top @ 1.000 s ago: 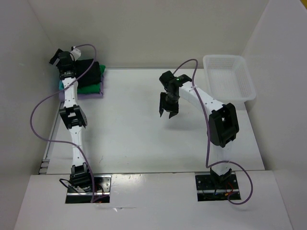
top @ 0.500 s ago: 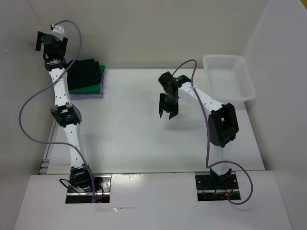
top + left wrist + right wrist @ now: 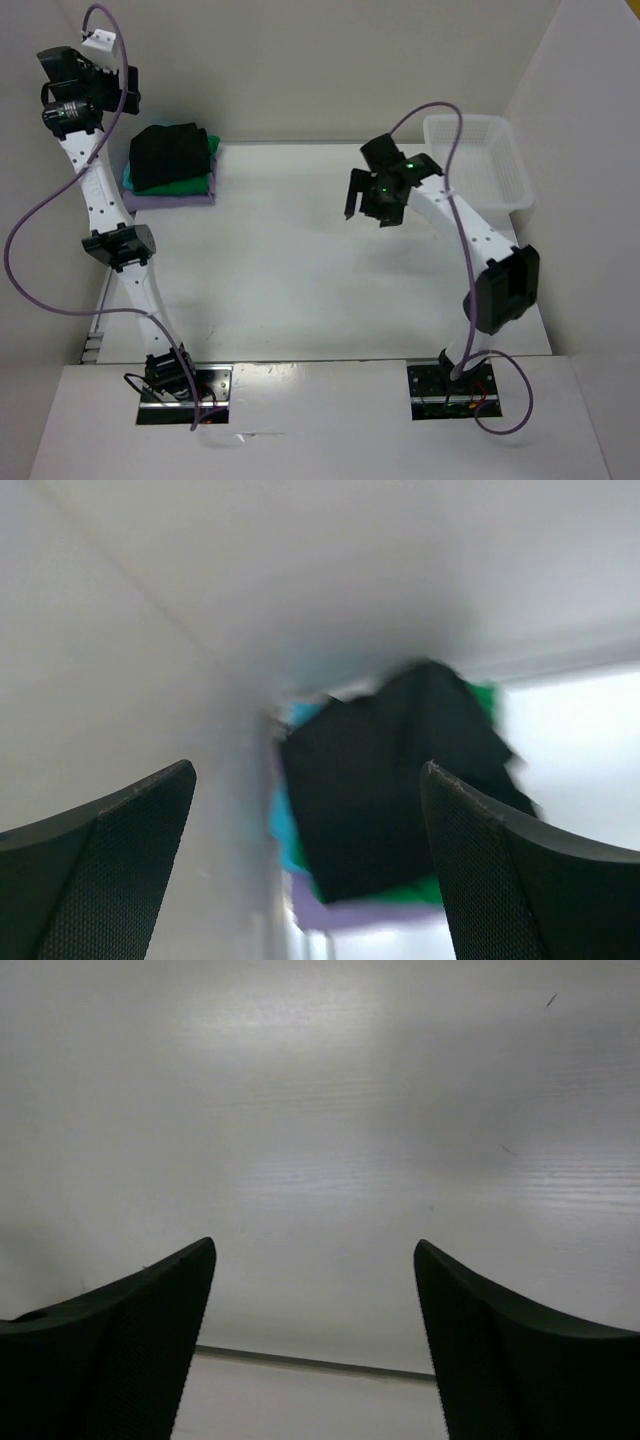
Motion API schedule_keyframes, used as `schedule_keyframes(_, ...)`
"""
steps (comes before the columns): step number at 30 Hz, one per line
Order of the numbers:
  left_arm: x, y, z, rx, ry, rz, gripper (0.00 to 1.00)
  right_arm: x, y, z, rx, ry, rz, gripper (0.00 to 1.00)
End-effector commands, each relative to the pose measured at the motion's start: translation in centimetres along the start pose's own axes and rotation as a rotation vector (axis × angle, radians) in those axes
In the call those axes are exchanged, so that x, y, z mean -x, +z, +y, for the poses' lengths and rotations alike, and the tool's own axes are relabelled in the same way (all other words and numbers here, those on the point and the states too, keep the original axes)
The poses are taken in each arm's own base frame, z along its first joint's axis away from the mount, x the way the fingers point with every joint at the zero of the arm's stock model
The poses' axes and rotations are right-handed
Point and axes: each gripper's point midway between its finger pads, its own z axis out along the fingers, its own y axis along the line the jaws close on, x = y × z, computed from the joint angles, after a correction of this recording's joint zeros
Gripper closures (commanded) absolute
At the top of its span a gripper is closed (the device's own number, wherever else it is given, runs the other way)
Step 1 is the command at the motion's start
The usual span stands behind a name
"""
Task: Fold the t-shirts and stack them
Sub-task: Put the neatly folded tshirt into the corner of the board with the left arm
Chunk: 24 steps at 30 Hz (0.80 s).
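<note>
The t-shirts lie folded in one stack (image 3: 170, 167) at the table's back left: black (image 3: 168, 155) on top, then green (image 3: 210, 150), a turquoise edge (image 3: 128, 180) and lavender (image 3: 175, 198) at the bottom. The left wrist view shows the same stack, black shirt (image 3: 390, 780) over green (image 3: 485, 700), turquoise (image 3: 285, 835) and lavender (image 3: 350, 915), blurred. My left gripper (image 3: 62, 95) hangs high above and left of the stack, open and empty (image 3: 305, 780). My right gripper (image 3: 358, 196) is open and empty over mid-table (image 3: 315, 1260), pointing mostly down.
A white plastic bin (image 3: 476, 160) stands at the back right of the table (image 3: 300, 280). White walls (image 3: 300, 60) close in the back and both sides. The left arm leans along the left wall.
The left arm has lifted up and left, away from the stack, staying open. The right arm has risen and swung to the right, and its jaws have opened wider.
</note>
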Motion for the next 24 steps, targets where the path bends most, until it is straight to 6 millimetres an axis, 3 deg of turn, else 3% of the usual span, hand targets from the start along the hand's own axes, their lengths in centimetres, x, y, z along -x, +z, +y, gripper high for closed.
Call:
schedule_keyframes(1,1.4,-6.9,-8.4,-0.380,-0.104,0.062,0.01,4.0,-4.0,-3.1,0.026,0.077,-0.203,0.10)
schedule_keyframes(2,-0.7,-6.5,-11.9,-0.510,-0.101,0.134,0.01,4.6,-4.2,-4.5,0.011,0.085,-0.221,0.08)
schedule_keyframes(4,-0.6,-8.7,-15.5,-0.647,-0.075,0.157,0.01,4.1,-4.7,-6.0,0.001,0.095,-0.234,0.05)
schedule_keyframes(5,-1.8,-10.0,-19.6,-0.787,-0.032,0.204,0.01,4.3,-4.9,-6.8,-0.004,0.102,-0.249,0.03)
schedule_keyframes(6,-2.5,-10.1,-21.6,-0.820,-0.043,0.249,0.01,3.3,-4.6,-7.2,-0.006,0.100,-0.228,0.02)
schedule_keyframes(7,-2.2,-11.6,-23.4,-0.860,-0.025,0.258,0.01,3.5,-5.5,-7.7,0.004,0.114,-0.260,0.00)
schedule_keyframes(8,-3.0,-12.3,-25.4,-0.909,0.009,0.288,0.01,3.3,-5.7,-7.5,0.022,0.114,-0.270,0.00)
schedule_keyframes(9,-5.0,-14.1,-29.5,-1.006,0.069,0.346,0.01,2.7,-5.4,-8.0,0.025,0.121,-0.259,0.00)
schedule_keyframes(11,-6.4,-15.2,-33.6,-1.059,0.134,0.352,0.01,2.5,-6.6,-7.9,0.060,0.121,-0.302,0.00)
schedule_keyframes(12,-7.3,-16.7,-37.2,-1.103,0.205,0.361,0.01,1.6,-6.2,-8.3,0.067,0.127,-0.279,0.00)
schedule_keyframes(13,-9.5,-18.1,-39.0,-1.120,0.246,0.369,0.01,1.5,-6.9,-8.4,0.084,0.143,-0.299,0.00)
schedule_keyframes(14,-10.5,-19.1,-40.7,-1.147,0.278,0.384,0.01,1.1,-6.6,-8.7,0.085,0.143,-0.300,0.00)
schedule_keyframes(15,-11.8,-20.9,-43.6,-1.216,0.306,0.419,0.01,0.6,-6.7,-8.6,0.099,0.151,-0.294,0.00)
schedule_keyframes(16,-12.7,-21.1,-45.0,-1.228,0.308,0.437,0.01,0.4,-6.9,-8.6,0.101,0.151,-0.298,0.00)
schedule_keyframes(17,-15.3,-22.0,-46.0,-1.241,0.307,0.509,0.01,0.4,-7.6,-8.4,0.127,0.149,-0.318,0.00)
schedule_keyframes(20,-19.4,-24.8,-50.7,-1.297,0.392,0.573,0.01,-0.1,-8.3,-8.7,0.140,0.154,-0.334,0.00)
schedule_keyframes(21,-21.9,-26.0,-51.5,-1.313,0.434,0.625,0.01,-0.1,-8.6,-8.7,0.145,0.154,-0.342,0.00)
schedule_keyframes(22,-22.8,-27.6,-53.4,-1.322,0.488,0.636,0.01,-0.3,-8.2,-9.0,0.141,0.151,-0.330,0.00)
schedule_keyframes(24,-24.1,-29.1,-54.8,-1.342,0.520,0.659,0.01,-0.5,-8.7,-9.1,0.157,0.156,-0.341,0.00)
